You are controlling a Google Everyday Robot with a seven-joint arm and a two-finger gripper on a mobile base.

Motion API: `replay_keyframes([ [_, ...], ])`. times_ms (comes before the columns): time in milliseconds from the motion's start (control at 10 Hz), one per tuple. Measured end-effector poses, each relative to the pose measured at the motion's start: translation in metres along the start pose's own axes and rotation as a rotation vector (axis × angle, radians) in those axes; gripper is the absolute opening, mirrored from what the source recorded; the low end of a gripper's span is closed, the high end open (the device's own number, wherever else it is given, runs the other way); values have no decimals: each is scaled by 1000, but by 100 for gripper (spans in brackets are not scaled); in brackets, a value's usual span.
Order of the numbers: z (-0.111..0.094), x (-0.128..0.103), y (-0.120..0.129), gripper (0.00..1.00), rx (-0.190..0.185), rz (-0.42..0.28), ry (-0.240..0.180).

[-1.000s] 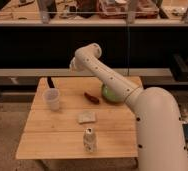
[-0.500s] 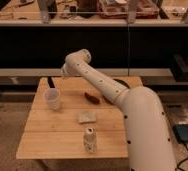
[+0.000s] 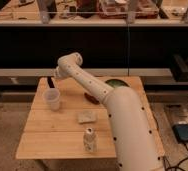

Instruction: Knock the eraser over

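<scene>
Camera view, tool (image 3: 55, 76) beside slim black eraser (image 3: 50, 82), grip state unclear, wooden table (image 3: 62, 137).

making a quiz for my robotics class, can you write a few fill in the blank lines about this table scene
1. The eraser stands just behind the translucent ____.
2. The gripper is at the table's far ____ corner in the camera view, beside the eraser.
3. The flat beige pad lies between the green object and the small pale ____.

Missing words: cup; left; bottle
</scene>
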Motion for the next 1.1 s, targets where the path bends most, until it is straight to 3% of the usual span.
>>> replay_keyframes([
  [500, 8, 10, -26, 14, 90, 16, 25],
  [800, 6, 11, -31, 14, 169, 69, 38],
  [1100, 3, 10, -18, 20, 180, 96, 48],
])
